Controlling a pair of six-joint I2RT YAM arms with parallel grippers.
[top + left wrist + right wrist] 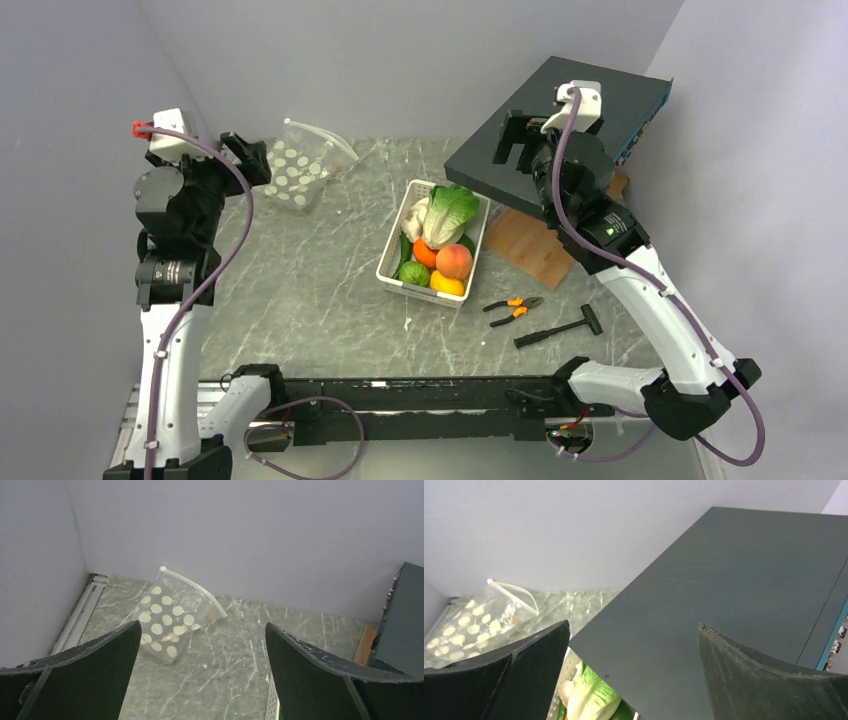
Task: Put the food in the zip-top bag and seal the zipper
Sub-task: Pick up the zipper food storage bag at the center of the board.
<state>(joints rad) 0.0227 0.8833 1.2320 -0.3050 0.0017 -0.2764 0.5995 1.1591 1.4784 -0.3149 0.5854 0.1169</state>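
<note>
Only the overhead view takes in the whole marble table [300,300]. The dark flat box [590,105] takes up much of the right wrist view. The white slotted basket [420,292] holds lettuce [447,213], mushroom [417,215], peach [454,261], orange [425,253], lemon [447,284] and lime [414,273]. The zip-top bag [167,620] lies far left, well apart from the basket. The left gripper [202,625] and right gripper [633,625] are both spread wide, grasping nothing. Pliers [513,308] and hammer [560,327] show overhead only.
</note>
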